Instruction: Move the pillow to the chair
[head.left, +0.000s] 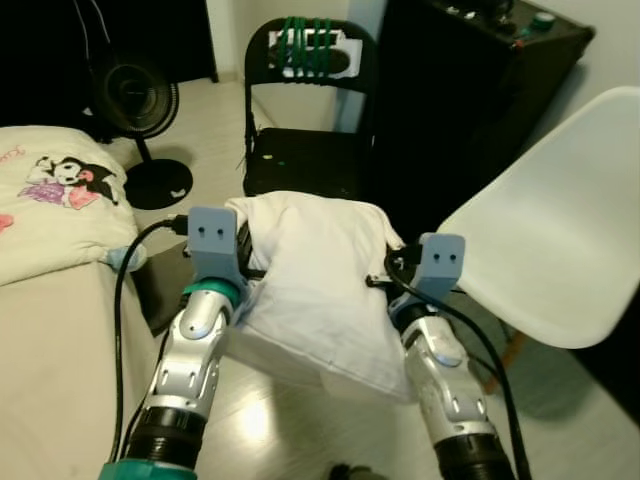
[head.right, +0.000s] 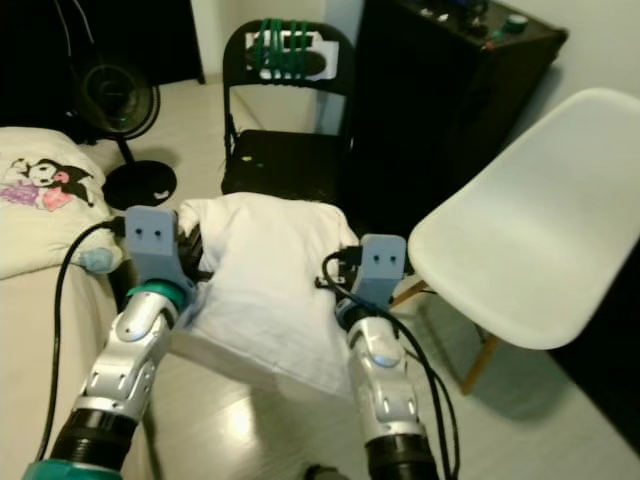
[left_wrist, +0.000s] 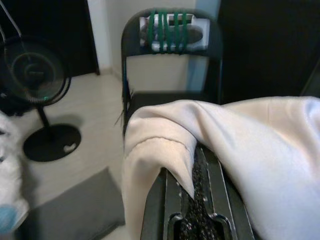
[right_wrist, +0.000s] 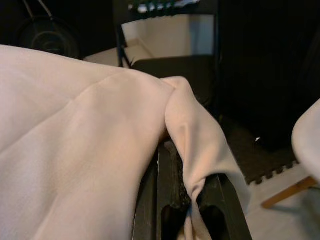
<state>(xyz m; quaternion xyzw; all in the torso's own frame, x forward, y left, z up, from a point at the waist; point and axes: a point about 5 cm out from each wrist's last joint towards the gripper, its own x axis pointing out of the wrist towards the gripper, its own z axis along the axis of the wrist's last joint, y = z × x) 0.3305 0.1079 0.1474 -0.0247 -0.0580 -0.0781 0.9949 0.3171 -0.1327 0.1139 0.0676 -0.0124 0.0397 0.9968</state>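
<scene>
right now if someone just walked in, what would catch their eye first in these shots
First, the white cloth pillow held up between the two silver arms, the left gripper and the right gripper each pinching a corner of it in black fingers. Straight ahead of it stands a black folding chair with green bands around its backrest, and a white moulded plastic chair sits to the right.

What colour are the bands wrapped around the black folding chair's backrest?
Green, on the black folding chair; the green bands show best in the left wrist view.

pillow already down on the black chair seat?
No, the pillow hangs in the air between the left gripper and right gripper, short of the black folding chair.
</scene>
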